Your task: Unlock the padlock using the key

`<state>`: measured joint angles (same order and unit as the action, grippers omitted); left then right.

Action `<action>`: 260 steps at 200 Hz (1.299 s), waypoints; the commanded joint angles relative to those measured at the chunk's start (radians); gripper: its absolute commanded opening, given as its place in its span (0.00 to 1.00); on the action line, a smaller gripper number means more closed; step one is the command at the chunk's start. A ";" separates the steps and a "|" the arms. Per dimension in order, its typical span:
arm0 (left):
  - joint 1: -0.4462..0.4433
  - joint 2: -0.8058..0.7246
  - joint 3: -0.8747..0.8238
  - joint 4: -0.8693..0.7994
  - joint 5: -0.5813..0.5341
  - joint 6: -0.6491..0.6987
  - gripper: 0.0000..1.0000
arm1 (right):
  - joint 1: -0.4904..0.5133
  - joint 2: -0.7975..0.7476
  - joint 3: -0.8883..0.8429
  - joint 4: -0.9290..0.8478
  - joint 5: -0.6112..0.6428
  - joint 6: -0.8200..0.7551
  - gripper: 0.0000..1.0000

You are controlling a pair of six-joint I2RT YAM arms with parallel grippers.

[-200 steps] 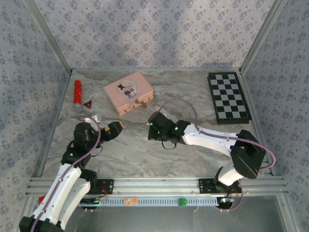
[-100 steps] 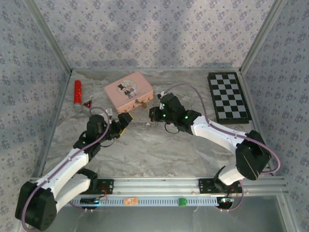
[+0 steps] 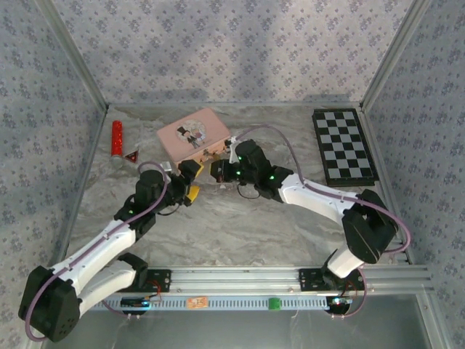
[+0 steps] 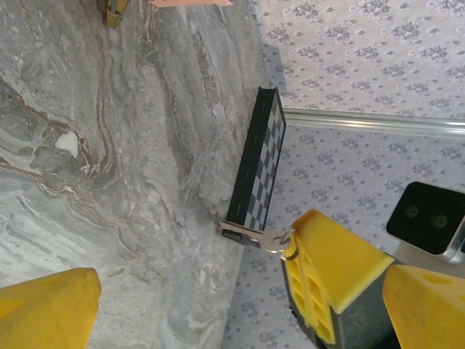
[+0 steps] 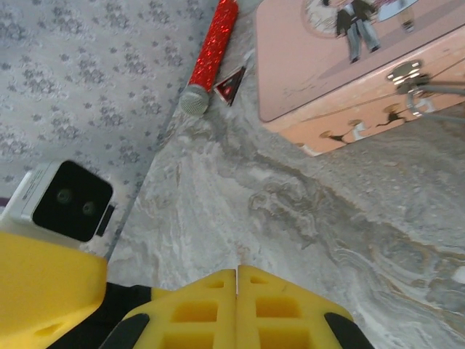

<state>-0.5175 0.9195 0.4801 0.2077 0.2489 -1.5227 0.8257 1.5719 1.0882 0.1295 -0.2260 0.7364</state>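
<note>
Right fingers (image 5: 211, 305), clamped on the key (image 4: 251, 234), sit nearer the padlock (image 4: 110, 11), which lies at eleven o'clock from them seen from above; left fingers (image 4: 43, 313) gape apart.

In the left wrist view the padlock (image 4: 110, 10) is cut by the top edge, the pink tin (image 4: 192, 2) beside it a mere strip. The key (image 4: 251, 234) shows its blade; its head shows too, at the tip of a yellow finger pad (image 4: 330, 265). In the right wrist view the tin runs off top and right, and the shackle (image 5: 434, 88) leaves at the right edge. From above the padlock is a small brassy shape at the tin's front.
</note>
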 commanded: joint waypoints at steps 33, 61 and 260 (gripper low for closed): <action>-0.003 0.013 0.035 0.076 0.001 -0.066 0.96 | 0.068 0.041 0.088 0.021 -0.019 -0.038 0.00; -0.004 0.016 0.034 0.091 0.012 -0.071 0.94 | 0.081 0.052 0.096 0.020 -0.020 -0.049 0.00; 0.033 -0.008 0.013 0.056 0.001 -0.021 0.78 | 0.107 0.008 0.032 -0.035 0.053 -0.100 0.00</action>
<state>-0.4908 0.9314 0.4816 0.2787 0.2462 -1.5677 0.9340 1.6081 1.1294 0.0937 -0.1944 0.6601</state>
